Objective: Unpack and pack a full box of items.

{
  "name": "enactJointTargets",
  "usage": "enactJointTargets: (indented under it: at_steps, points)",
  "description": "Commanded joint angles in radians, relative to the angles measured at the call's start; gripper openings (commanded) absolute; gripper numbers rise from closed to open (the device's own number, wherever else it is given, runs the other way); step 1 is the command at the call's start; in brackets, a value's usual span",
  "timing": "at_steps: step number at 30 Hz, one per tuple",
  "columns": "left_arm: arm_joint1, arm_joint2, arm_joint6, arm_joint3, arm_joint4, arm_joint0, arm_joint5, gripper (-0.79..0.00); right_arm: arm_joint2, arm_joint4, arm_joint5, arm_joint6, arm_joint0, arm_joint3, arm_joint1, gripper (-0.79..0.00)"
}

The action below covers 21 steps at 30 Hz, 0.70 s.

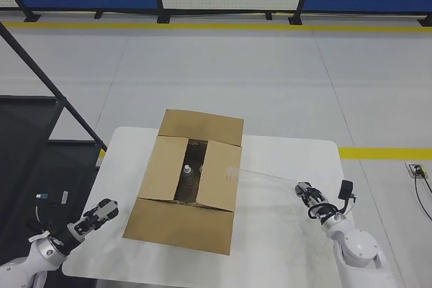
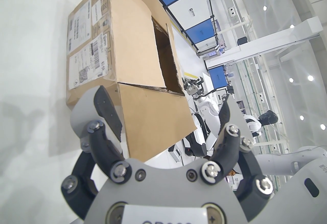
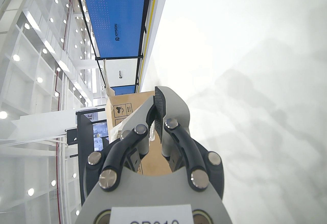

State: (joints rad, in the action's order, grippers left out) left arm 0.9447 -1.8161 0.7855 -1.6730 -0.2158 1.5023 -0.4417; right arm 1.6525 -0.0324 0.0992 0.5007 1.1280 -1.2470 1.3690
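Probably light and stiff, the box at frame centre opens best by its flap edges; left gripper gapes, right gripper pinches flimsy clear film

Light: bright, even, from round ceiling lamps.
Glare: white bench washes out.
Shadow: dark inside box.
Edges: wrist views bend straight lines.
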Motion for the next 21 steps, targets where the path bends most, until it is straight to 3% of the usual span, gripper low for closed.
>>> enactJointTargets:
  at_steps: [1,2,18,20,21]
  points:
    - [0.0,0.001,-0.001,0.001,0.0,0.0,-0.001,0.0,-0.003,0.0,0.001,0.001,0.002,-0.004,-0.002,-0.462]
    - [0.0,0.001,-0.002,0.001,-0.002,0.0,-0.001,0.0,-0.004,0.001,0.002,0.0,0.003,-0.006,-0.003,-0.434]
    - [-0.001,-0.003,-0.006,-0.002,-0.005,0.014,-0.014,0.0,0.001,0.023,0.005,-0.049,0.039,-0.03,-0.017,-0.397]
    - [-0.001,-0.004,-0.004,-0.003,-0.004,0.016,-0.015,0.0,0.011,0.022,-0.005,-0.079,0.051,-0.04,-0.02,-0.249]
    - [-0.001,-0.005,-0.004,-0.004,-0.005,0.017,-0.016,0.0,0.016,0.018,-0.014,-0.097,0.057,-0.047,-0.02,-0.222]
